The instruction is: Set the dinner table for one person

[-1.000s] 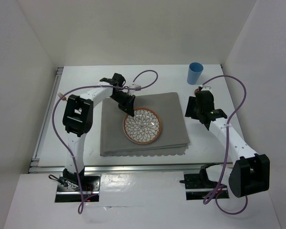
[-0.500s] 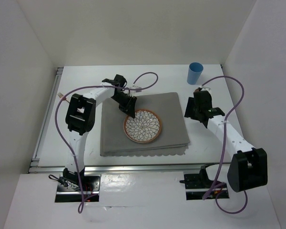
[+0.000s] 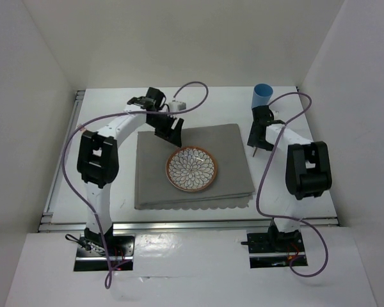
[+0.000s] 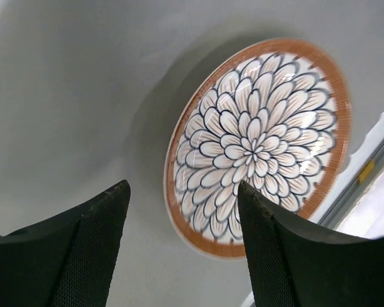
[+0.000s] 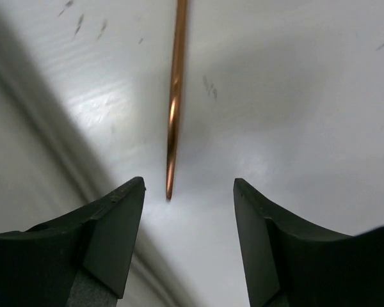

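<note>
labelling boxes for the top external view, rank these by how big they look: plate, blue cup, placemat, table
Largest to smallest in the top external view:
1. dinner table
2. grey placemat
3. plate
4. blue cup
No close calls; each is clearly smaller than the one before.

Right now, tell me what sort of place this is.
Most likely a robotics lab test cell staged as a dinner setting: a white table with aluminium rails boxed in by blank white walls, two arms bolted at its near edge, and a patterned plate on a grey placemat.
</note>
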Controlling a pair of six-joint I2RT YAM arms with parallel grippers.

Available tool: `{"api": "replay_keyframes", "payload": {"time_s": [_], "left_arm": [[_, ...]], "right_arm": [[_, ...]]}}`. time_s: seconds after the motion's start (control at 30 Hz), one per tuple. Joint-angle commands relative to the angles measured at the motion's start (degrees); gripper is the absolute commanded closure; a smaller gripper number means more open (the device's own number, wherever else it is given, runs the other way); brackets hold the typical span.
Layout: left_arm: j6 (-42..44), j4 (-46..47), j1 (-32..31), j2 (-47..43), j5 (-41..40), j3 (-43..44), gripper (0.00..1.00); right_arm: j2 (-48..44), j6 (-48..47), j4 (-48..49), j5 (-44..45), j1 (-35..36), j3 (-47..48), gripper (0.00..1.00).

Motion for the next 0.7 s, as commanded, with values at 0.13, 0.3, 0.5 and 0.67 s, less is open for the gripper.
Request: {"api": "replay_keyframes", "payload": {"time_s": [0.13, 0.3, 0.5, 0.67], "left_arm": [[-3.49, 0.17, 8.93, -12.90, -2.64, -2.21, 0.25], [-2.18, -3.08, 14.82, -15.72, -9.47, -6.87, 0.25], [0.45, -1.15, 18.17, -14.24, -13.18, -15.40, 0.25], [-0.33, 1.22, 18.17, -7.82, -12.39, -14.10, 0.26]], "right_arm": [[12.15, -0.67, 2.78, 2.86, -2.92, 8.41, 0.35], [14.79, -1.90, 6.39, -1.08, -4.15, 8.42, 0.43], [17.60, -2.43, 8.24, -2.86, -4.15, 8.95, 0.85], [16.73, -1.90, 8.24, -2.86, -4.15, 6.59, 1.00]]}}
